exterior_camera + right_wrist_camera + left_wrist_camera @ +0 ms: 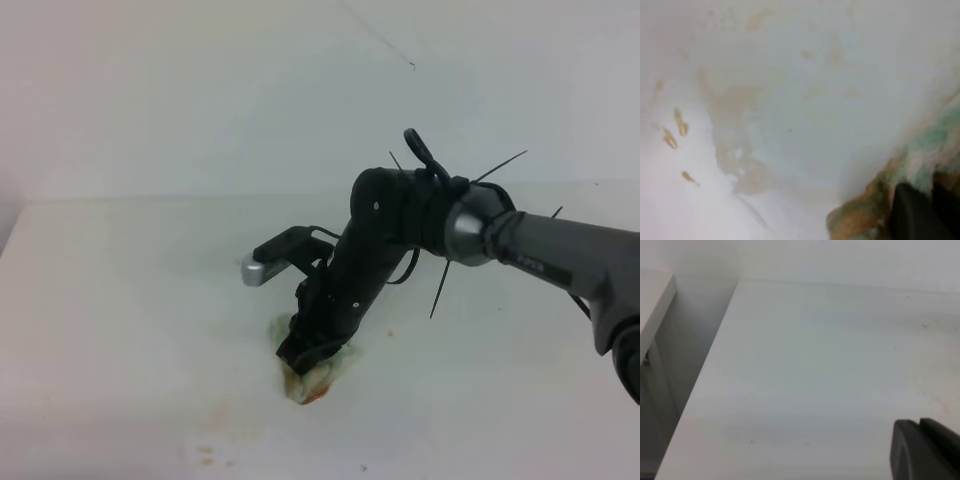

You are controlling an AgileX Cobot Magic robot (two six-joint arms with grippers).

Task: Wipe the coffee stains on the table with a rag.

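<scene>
My right gripper (303,356) reaches across to the middle of the table (120,300) and is shut on the rag (318,380), pressing it down on the surface. The rag is a pale green-and-white wad, soaked orange-brown along its lower edge. In the right wrist view the rag (875,210) sits at the lower right with a dark finger (917,215) on it. The coffee stains do not show as a full blotch; only a pale brown smear (735,135) and small drops (675,135) lie beside the rag. Of my left gripper only dark fingertips (925,450) show, over bare table (815,365).
Faint brown smudges (215,440) lie on the table front-left of the rag. A plain white wall (200,90) stands behind the table. The table's left edge (705,370) drops off beside a white shelf or ledge (655,305).
</scene>
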